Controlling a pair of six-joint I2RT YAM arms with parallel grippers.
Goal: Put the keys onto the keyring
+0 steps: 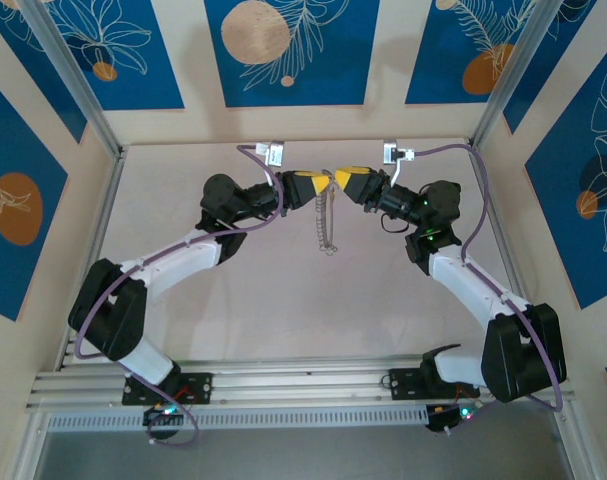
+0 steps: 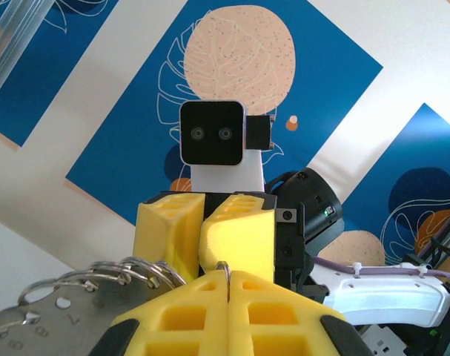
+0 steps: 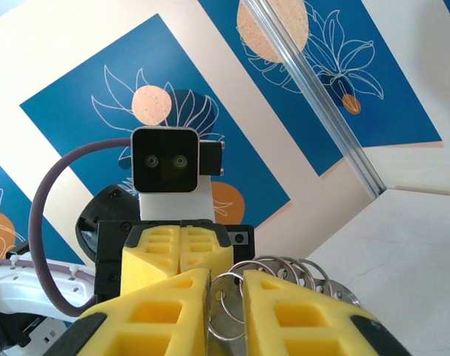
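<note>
Pinching the keyring (image 1: 329,225) wire in my tightly pressed left gripper (image 2: 227,285) at upper centre of the top view, with its coils inside my narrowly parted right gripper (image 3: 226,304), whose bite I cannot confirm, I risk the floppy loop twisting free if either gripper pulls away.

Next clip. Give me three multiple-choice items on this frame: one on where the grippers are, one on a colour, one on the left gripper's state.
1. Where do the left gripper and right gripper meet?
A. Above the far middle of the table
B. By the left arm's base
C. At the near right corner

2. What colour are the fingers?
A. Red
B. Yellow
C. Green

3. The left gripper's jaws are:
A. wide open
B. shut on nothing
C. shut on the keyring

Answers: 1 A, the tips face each other far from both bases. 2 B, all are yellow. 3 C, a thin wire loop pokes out between the closed pads.
</note>
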